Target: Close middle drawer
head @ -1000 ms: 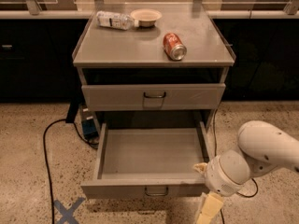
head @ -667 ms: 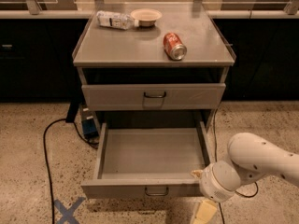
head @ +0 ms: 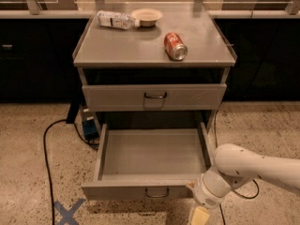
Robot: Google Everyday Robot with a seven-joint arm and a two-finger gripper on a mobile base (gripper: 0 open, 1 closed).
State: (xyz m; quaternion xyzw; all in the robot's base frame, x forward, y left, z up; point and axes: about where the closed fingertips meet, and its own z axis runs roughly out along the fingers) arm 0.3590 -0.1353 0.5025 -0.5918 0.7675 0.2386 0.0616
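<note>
The middle drawer (head: 150, 156) is pulled far out of the grey cabinet and its shallow tray is empty. Its small dark wire handle (head: 157, 191) sits in the centre of the front panel, near the bottom of the view. My gripper (head: 199, 215) hangs at the end of my white arm (head: 253, 165), just in front of and below the drawer's front right corner, right of the handle. Only a pale yellowish tip of it shows at the picture's lower edge. The uppermost drawer (head: 154, 96) above is pushed in. The lowest drawer is hidden under the open one.
On the cabinet top (head: 117, 48) lie a red soda can (head: 175, 46) on its side, a plastic bottle (head: 115, 19) and a small bowl (head: 146, 16). A black cable (head: 46, 144) and a blue box (head: 89, 125) lie on the speckled floor at the left. A blue tape X (head: 68, 212) marks the floor.
My arm and gripper have shifted left and a little lower, closer to the drawer's front right corner. The drawer stays pulled out as before.
</note>
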